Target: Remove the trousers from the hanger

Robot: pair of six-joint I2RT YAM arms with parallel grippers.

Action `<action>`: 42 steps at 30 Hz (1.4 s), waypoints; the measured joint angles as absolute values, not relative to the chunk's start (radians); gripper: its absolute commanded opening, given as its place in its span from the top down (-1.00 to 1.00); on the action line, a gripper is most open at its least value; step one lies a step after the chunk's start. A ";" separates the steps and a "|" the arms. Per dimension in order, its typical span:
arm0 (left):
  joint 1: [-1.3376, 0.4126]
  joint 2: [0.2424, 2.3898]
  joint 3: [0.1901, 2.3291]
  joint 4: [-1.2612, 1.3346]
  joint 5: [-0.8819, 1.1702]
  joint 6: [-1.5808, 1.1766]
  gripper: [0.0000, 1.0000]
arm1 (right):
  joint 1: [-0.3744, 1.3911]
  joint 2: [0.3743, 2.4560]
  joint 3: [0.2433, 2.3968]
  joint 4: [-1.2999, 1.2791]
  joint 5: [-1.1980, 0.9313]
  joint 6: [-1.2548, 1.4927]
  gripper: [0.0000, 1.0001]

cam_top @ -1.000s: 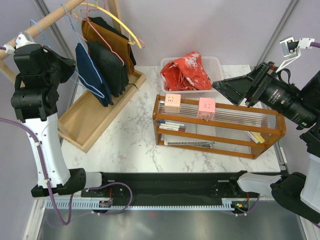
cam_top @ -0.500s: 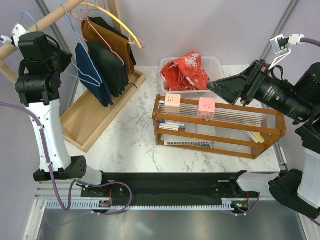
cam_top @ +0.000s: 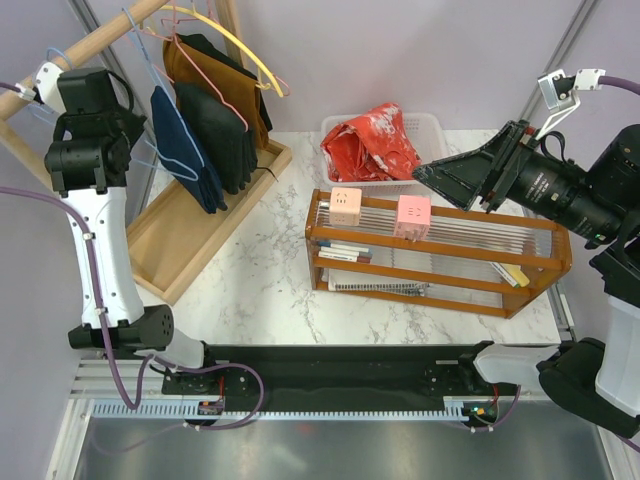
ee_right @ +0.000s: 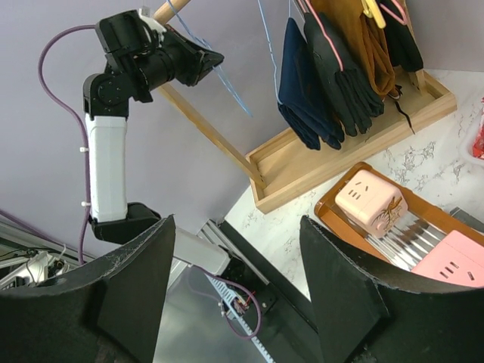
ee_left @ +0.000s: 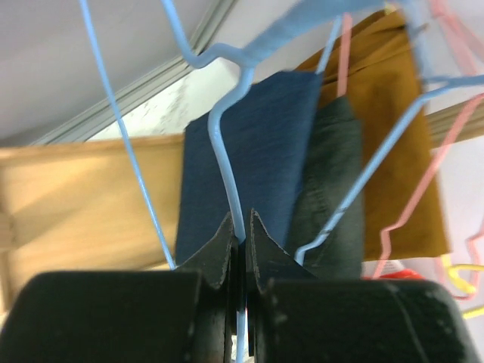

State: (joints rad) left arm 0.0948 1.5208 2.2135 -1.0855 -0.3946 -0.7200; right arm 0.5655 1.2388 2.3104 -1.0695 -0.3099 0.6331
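The red trousers (cam_top: pixel 375 140), speckled white, lie bunched in the white basket (cam_top: pixel 432 124) at the back of the table, off any hanger. My left gripper (ee_left: pixel 242 233) is shut on a wire of the bare light-blue hanger (ee_left: pixel 222 162), up by the wooden rod at the left. In the top view it (cam_top: pixel 135 135) sits just left of the hanging clothes. The right wrist view shows the hanger's wire (ee_right: pixel 234 94) running from the left gripper (ee_right: pixel 215 59). My right gripper (cam_top: pixel 430 172) is open and empty, above the right side of the table.
Navy trousers (cam_top: pixel 185 150), black (cam_top: pixel 220 130) and brown (cam_top: pixel 235 85) garments hang from the wooden rack (cam_top: pixel 200 225) on blue, pink and yellow hangers. A brown wooden shelf (cam_top: pixel 440 260) with two pink cube sockets (cam_top: pixel 412 215) stands in front of the basket.
My left arm has shifted and turned a little with the light-blue hanger held. My right gripper shifted slightly left and then stayed still.
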 measured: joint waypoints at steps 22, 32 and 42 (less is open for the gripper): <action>0.106 1.296 1.892 -1.011 -0.278 -0.734 -0.74 | 0.566 1.171 2.116 -1.047 -0.302 0.643 -0.50; 0.106 1.121 1.917 -1.063 -0.067 -0.741 -0.65 | 0.566 1.073 1.924 -1.020 -0.265 0.659 -0.59; 0.106 0.947 1.777 -1.015 0.385 -0.761 -0.53 | 0.566 0.968 1.785 -0.979 -0.208 0.706 -0.63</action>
